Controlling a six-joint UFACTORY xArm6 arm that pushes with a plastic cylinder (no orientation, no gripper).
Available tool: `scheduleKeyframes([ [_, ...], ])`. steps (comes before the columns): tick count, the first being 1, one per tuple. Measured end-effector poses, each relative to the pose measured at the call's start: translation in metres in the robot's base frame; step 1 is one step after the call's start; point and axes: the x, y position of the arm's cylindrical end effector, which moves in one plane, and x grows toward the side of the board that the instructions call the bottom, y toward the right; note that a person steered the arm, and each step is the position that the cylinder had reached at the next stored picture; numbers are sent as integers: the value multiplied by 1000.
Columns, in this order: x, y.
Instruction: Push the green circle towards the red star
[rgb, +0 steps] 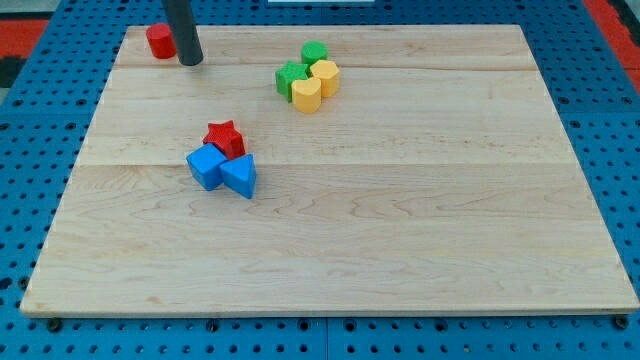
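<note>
The green circle (314, 52) sits near the view's top centre, touching a green star (291, 78) and a yellow hexagon (325, 76), with a yellow heart (307, 95) just below them. The red star (225, 137) lies left of centre, touching a blue cube (206, 167) and a blue triangle (240, 176). My tip (190, 61) is at the view's top left, far left of the green circle and well above the red star, just right of a red cylinder (159, 41).
The wooden board (400, 200) lies on a blue pegboard. The red cylinder stands close to the board's top left corner, beside the rod.
</note>
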Motion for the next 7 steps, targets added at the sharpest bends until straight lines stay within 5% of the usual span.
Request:
scheduleKeyframes([
  [2, 0, 1],
  [4, 59, 43],
  [7, 97, 234],
])
